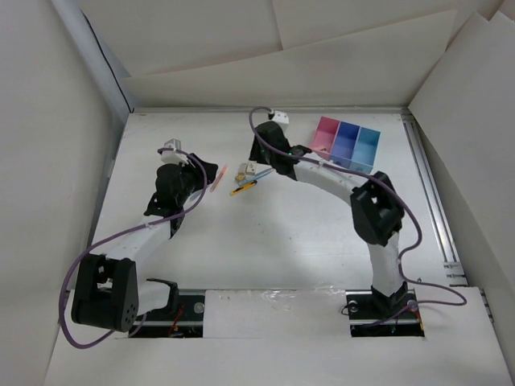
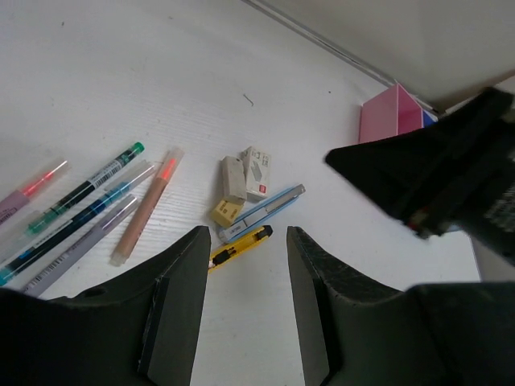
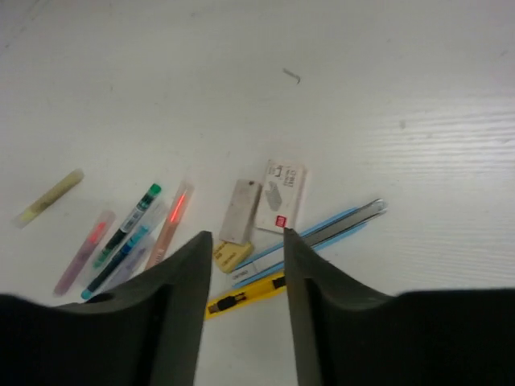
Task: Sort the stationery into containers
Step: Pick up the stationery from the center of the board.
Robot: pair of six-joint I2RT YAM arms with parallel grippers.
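The stationery lies in a loose cluster mid-table (image 1: 244, 185). In the left wrist view I see several pens (image 2: 84, 193), a pinkish pen (image 2: 146, 205), a beige block (image 2: 232, 178), a white box (image 2: 257, 173), a small yellow eraser (image 2: 227, 212), a light-blue cutter (image 2: 264, 212) and a yellow cutter (image 2: 240, 246). My left gripper (image 2: 245, 241) is open and empty, just short of the yellow cutter. My right gripper (image 3: 246, 241) is open and empty above the yellow eraser (image 3: 232, 256) and the blue cutter (image 3: 322, 229). The pink (image 1: 325, 135), dark blue (image 1: 347, 140) and light blue (image 1: 368, 145) containers stand at the back right.
A yellow highlighter (image 3: 48, 197) lies apart to the left of the pens. My right arm (image 2: 434, 177) reaches over the cluster, close to my left gripper. White walls ring the table, and a metal rail (image 1: 430, 193) runs along its right side.
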